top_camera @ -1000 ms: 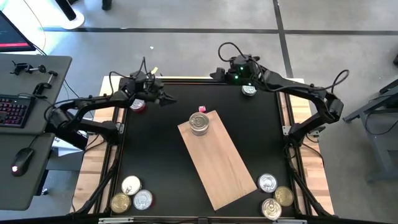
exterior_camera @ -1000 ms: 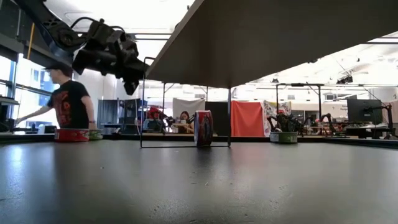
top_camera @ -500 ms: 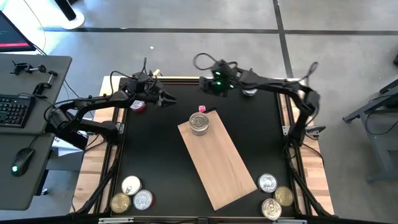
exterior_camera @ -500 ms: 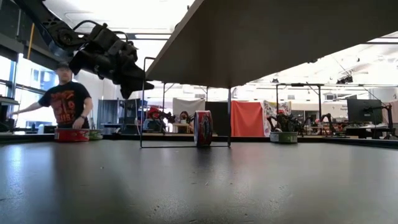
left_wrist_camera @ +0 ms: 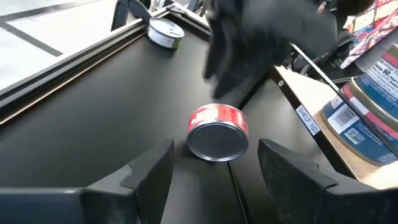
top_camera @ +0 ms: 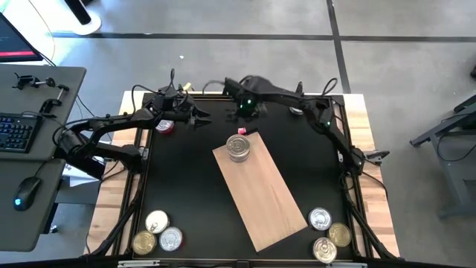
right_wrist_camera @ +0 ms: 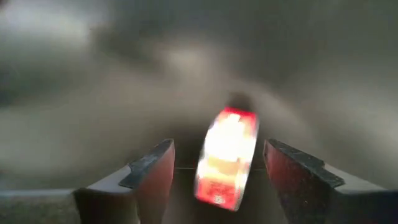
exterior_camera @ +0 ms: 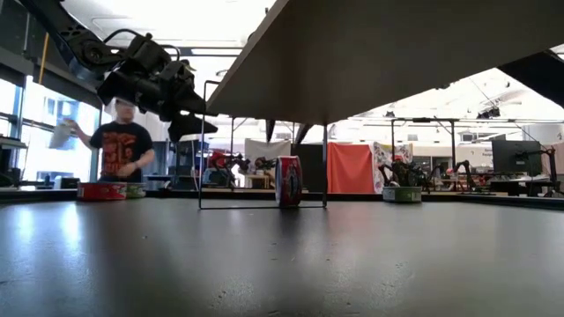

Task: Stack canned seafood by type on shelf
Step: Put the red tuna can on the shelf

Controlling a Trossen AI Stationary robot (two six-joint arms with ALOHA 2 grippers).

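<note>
A red-labelled can of seafood stands on its edge on the black table, just off the far corner of the wooden shelf. A short stack of cans sits on that corner. My right gripper hangs open above the upright can, pointing down, and its fingers stay clear of it. My left gripper stands open to the left, aimed nearly level at the same can, well short of it.
A red can lies beside my left arm and a silver one at the far right. Three cans sit at the near left corner and three at the near right. A person moves beyond the table.
My right gripper has swung from the table's far right toward the left and come down, tipping from nearly level to pointing down over the upright can. My left gripper has stayed in place, tilted a little and opened. The cans have not moved.
</note>
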